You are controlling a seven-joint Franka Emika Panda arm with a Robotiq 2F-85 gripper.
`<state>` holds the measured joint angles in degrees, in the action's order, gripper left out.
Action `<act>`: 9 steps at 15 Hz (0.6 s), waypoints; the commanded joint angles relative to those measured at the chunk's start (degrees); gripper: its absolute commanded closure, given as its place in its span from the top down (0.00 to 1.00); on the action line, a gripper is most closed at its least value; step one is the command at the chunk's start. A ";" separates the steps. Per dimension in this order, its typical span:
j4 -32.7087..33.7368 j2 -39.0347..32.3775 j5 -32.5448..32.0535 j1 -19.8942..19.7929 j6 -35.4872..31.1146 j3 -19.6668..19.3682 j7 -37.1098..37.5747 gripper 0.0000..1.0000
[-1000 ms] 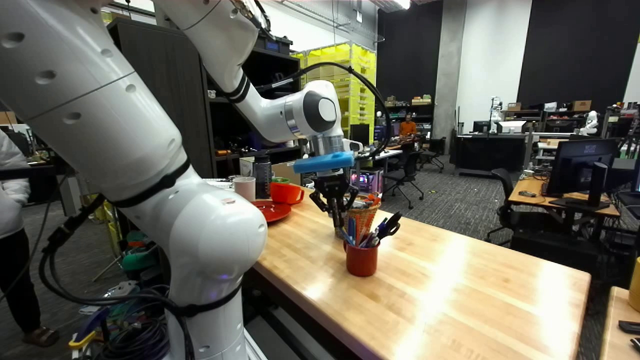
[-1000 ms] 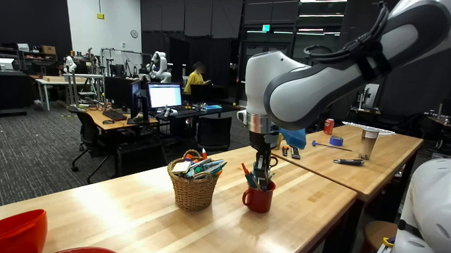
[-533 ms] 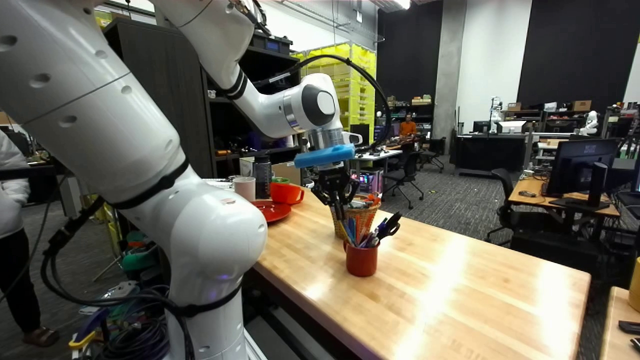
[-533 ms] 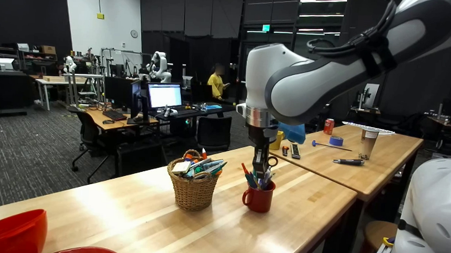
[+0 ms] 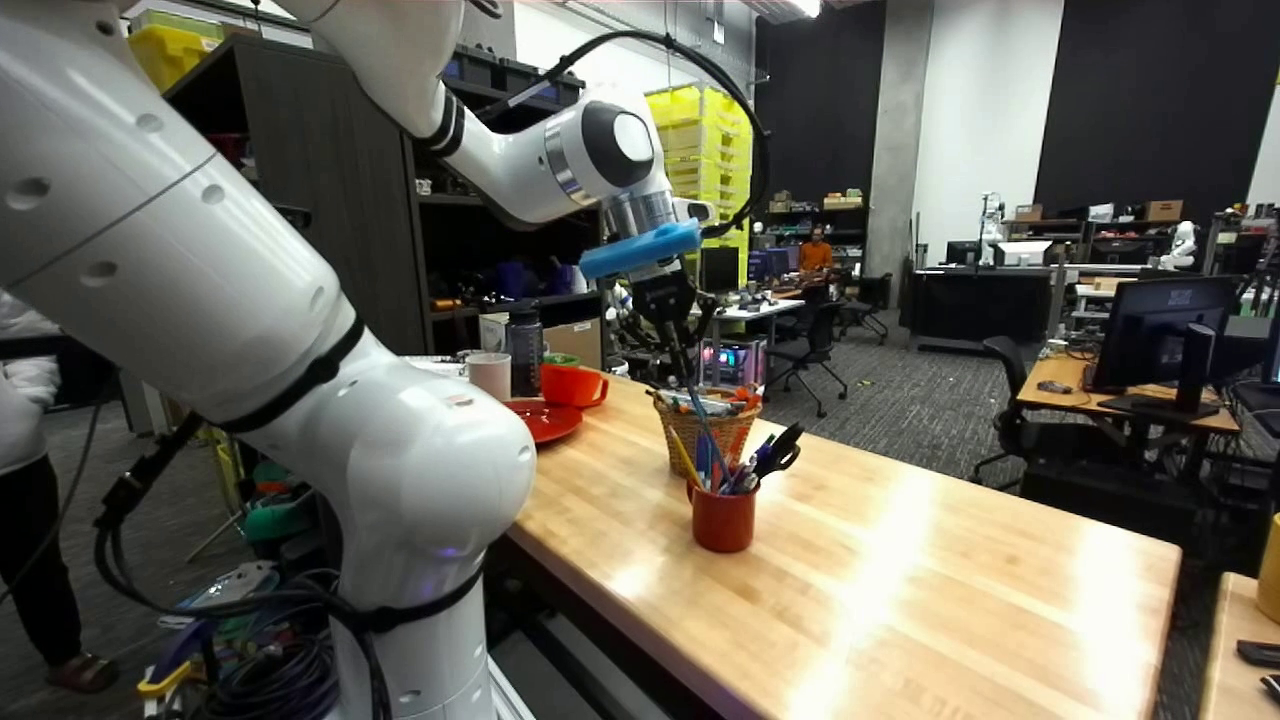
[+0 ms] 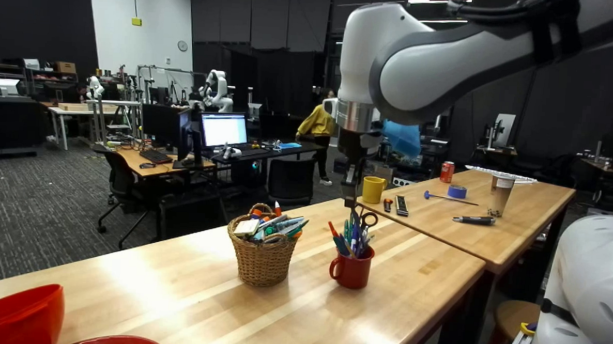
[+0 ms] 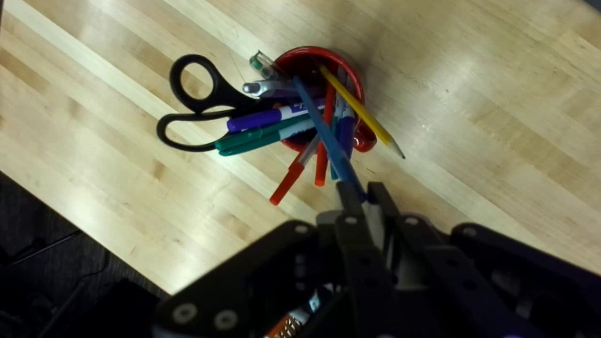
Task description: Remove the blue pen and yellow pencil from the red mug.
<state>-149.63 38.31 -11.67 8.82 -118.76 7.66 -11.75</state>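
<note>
Two fingers of your hand (image 7: 361, 189) pinch the top end of the blue pen (image 7: 324, 126), which slants down to the mouth of the red mug (image 5: 723, 522) on the desk (image 6: 177, 295); how deep its tip reaches, you cannot tell. You have the yellow pencil (image 7: 359, 109) leaning in that mug, sharpened point up and clear of the hand, with the black scissors (image 7: 225, 96) leaning out the other side and a woven basket (image 6: 263, 263) near the mug.

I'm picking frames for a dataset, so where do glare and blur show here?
In both exterior views, glare whitens patches of the tabletop, away from the red mug; in the wrist view, the hand looks dark and soft-focused, while the scissors look sharper.
</note>
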 commanded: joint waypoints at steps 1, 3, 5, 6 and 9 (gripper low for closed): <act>3.73 3.92 -0.69 1.00 5.35 0.17 -0.03 0.03; 6.04 5.34 -1.22 0.88 7.11 0.43 0.26 0.03; 8.44 5.54 -2.09 -0.28 8.50 0.41 1.19 0.03; 9.52 5.01 -2.54 -1.20 9.18 -0.17 1.56 0.03; 10.79 3.52 -4.36 -4.25 10.41 -2.75 2.47 0.03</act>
<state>-140.51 43.36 -13.82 7.18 -110.07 6.92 -10.43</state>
